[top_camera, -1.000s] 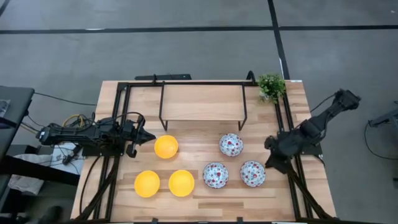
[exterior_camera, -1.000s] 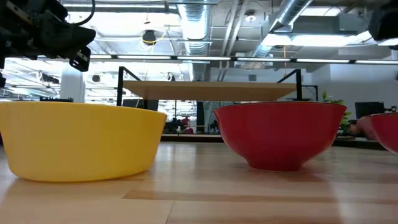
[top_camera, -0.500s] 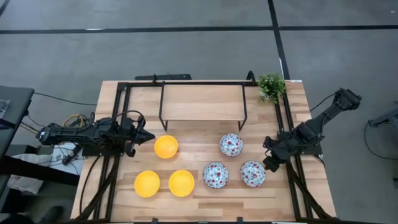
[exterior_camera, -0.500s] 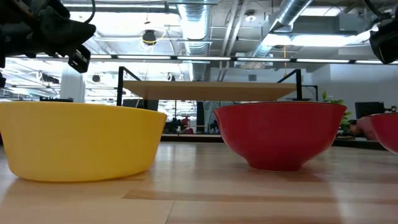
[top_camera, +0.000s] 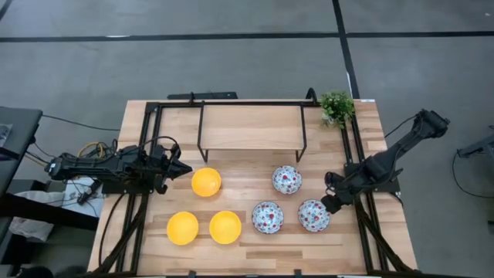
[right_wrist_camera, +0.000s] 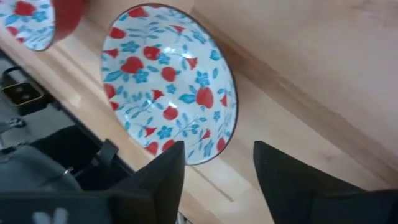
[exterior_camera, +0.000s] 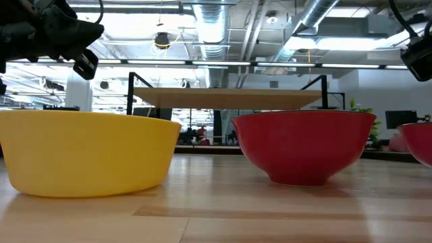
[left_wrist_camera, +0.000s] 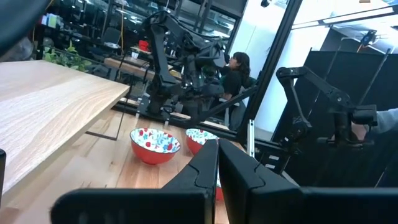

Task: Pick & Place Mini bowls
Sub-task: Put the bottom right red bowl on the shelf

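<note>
Three yellow mini bowls (top_camera: 206,182) (top_camera: 182,228) (top_camera: 225,227) stand on their bases on the table's left half. Three floral mini bowls with red outsides (top_camera: 286,180) (top_camera: 268,217) (top_camera: 314,215) stand on its right half. My right gripper (top_camera: 330,202) is open just above the right rim of the rightmost floral bowl (right_wrist_camera: 168,93). In the right wrist view the gripper (right_wrist_camera: 217,180) has one finger over the rim and one outside it. My left gripper (top_camera: 183,169) is shut and empty, left of the far yellow bowl.
A wooden shelf (top_camera: 251,127) on a black frame stands at the table's far middle, with a small green potted plant (top_camera: 337,106) at the far right corner. Black frame rails (top_camera: 359,166) run along both sides. A person (left_wrist_camera: 238,67) shows in the room beyond.
My right gripper has come down and moved toward the table's near left, closer to the rightmost floral bowl. The bowls have stayed where they were.
</note>
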Controlling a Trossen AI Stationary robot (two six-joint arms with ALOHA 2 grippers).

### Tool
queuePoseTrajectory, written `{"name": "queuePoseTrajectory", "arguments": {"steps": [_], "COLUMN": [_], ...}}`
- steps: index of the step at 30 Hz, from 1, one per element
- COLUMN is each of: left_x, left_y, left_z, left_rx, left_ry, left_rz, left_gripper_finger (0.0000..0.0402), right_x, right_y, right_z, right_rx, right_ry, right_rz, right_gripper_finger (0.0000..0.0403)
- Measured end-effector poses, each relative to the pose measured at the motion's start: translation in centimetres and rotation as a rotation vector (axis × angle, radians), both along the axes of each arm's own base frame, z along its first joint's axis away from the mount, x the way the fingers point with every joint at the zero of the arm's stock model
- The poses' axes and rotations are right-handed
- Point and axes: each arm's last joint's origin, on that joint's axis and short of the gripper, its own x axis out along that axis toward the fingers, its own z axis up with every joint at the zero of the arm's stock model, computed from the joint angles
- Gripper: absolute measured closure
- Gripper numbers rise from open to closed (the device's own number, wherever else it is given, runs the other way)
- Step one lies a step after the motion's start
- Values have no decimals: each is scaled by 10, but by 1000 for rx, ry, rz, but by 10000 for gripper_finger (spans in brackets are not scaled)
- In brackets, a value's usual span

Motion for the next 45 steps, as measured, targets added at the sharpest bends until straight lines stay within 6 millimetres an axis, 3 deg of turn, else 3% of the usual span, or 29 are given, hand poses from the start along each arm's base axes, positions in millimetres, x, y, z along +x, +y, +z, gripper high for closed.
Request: {"name": "queuePoseTrajectory", "arguments": {"steps": [6, 24, 38, 45], "left_x": [0, -1, -1, -1], "left_y": [0, 0, 0, 0], "left_z": [1, 5, 6, 6], "left_rx": [-1, -2, -3, -3], "left_ry": [-11, -53, -61, -65], "left_rz": [0, 0, 0, 0], "left_gripper_finger": [389, 389, 389, 389], "right_x": [4, 7, 15, 20], "right_y": [1, 4, 9, 13], "right_z": [-7, -28, -33, -40], "right_rx": [-65, -126, -105, -122], "right_ry": [22, 107, 74, 95], "right_rz": [-29, -24, -25, -24], "right_gripper_finger": [202, 212, 255, 298]}}
